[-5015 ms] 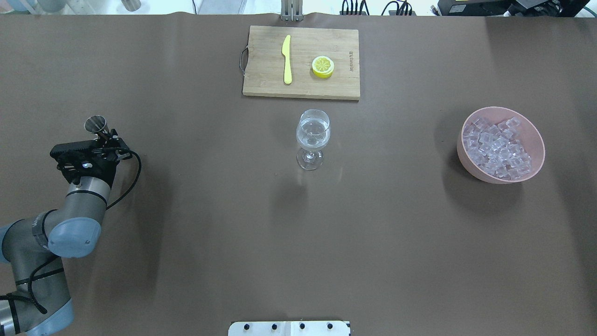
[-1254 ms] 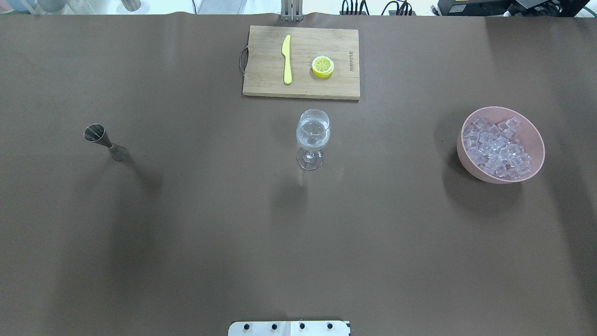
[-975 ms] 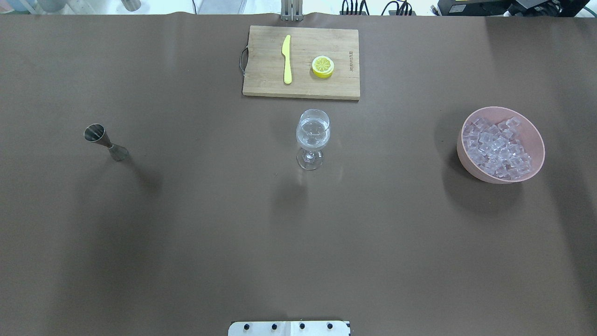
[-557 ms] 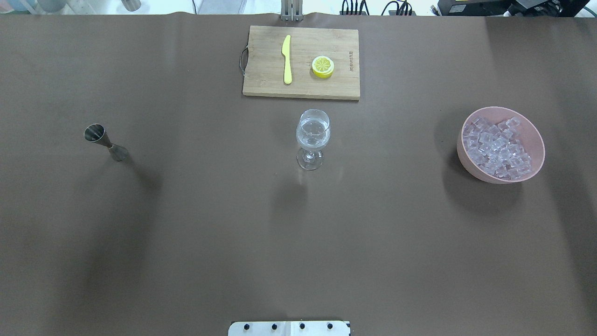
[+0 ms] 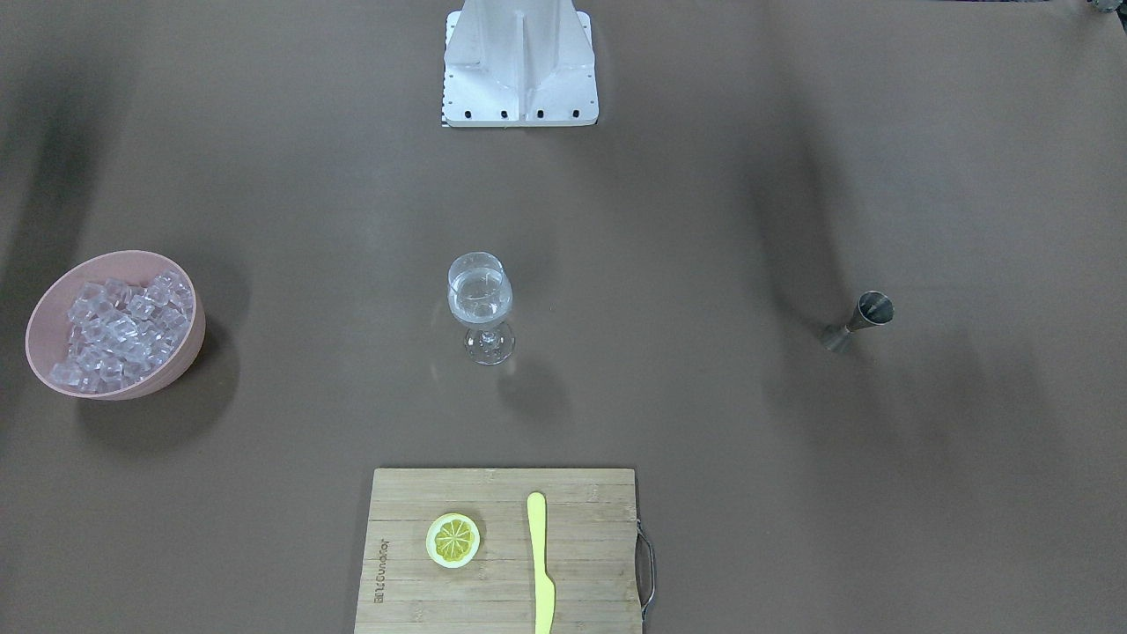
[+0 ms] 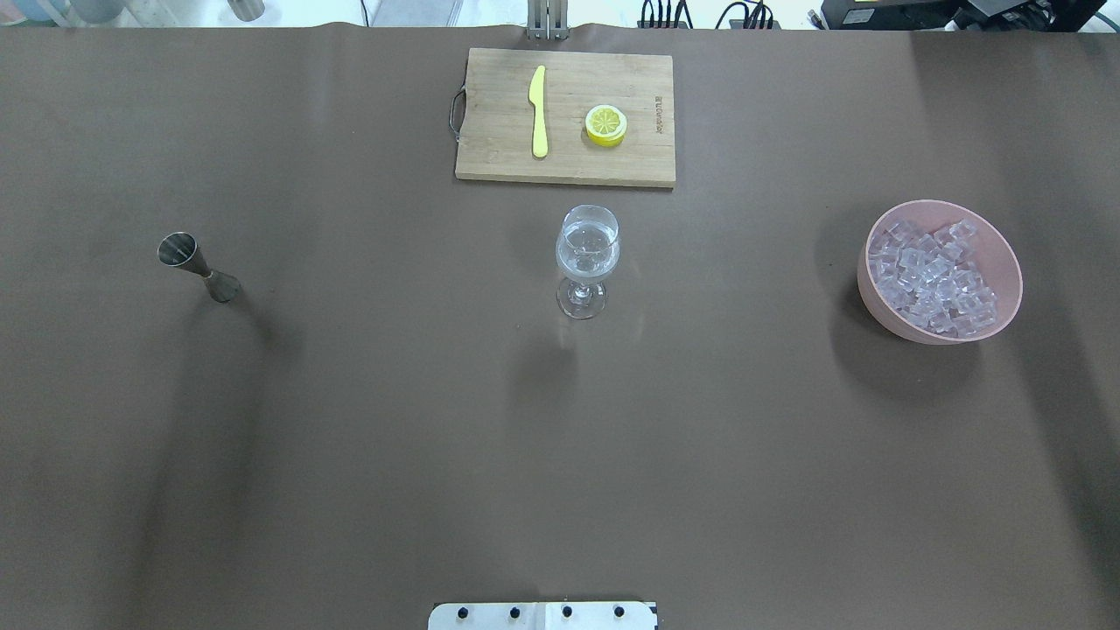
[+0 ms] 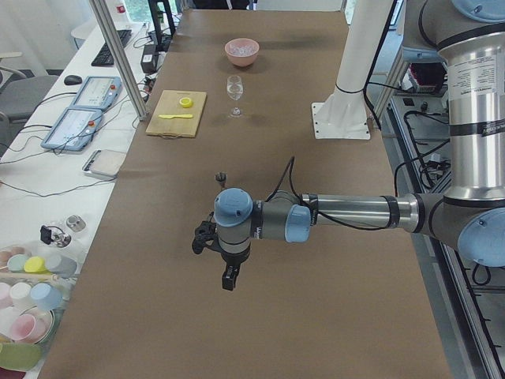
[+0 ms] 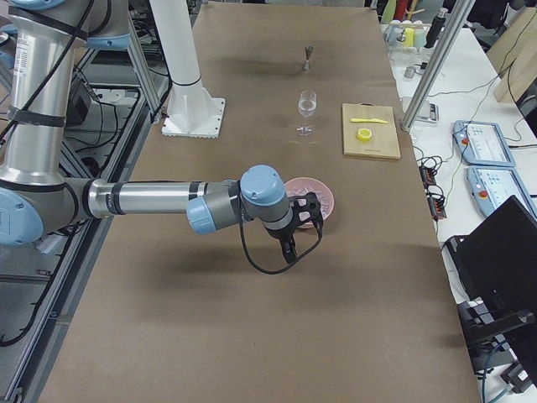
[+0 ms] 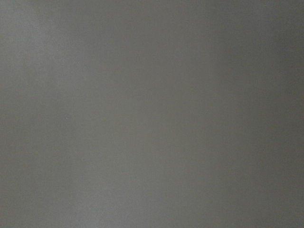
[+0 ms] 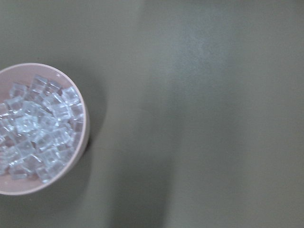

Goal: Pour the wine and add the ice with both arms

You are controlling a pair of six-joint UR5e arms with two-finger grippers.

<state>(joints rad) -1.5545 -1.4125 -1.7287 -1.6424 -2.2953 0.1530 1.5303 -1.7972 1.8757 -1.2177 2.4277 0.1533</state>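
Clearly the ice [image 6: 934, 284] is not yet in play: the clear cubes lie heaped in a pink bowl [image 6: 1004, 252] at 3 o'clock from the stemmed glass [image 6: 587, 254], well apart from it, probably so the right arm alone can serve them. The glass stands upright mid-table with clear liquid in it and no cube that can be made out, so the pouring looks done and the icing is what remains. At 9 o'clock from the glass a metal jigger [image 6: 197, 267] stands upright on the left arm's side, free of any grip. At 12 o'clock a wooden cutting board [image 6: 569, 171] carries a yellow knife [image 6: 538, 109] and a lemon slice [image 6: 605, 124], kept out of both reaches. At 6 o'clock sits the white base block [image 6: 542, 615]. Both arms hang high over the brown table [image 6: 394, 420], outside the overhead view. The right gripper [image 8: 289, 251] points down beside the bowl, whose rim sits at 8 o'clock in its wrist view, seemingly lining up for a cube; the left gripper [image 7: 228, 282] hovers over bare covering. Whether either set of fingers is spread or closed cannot be told from the side views.
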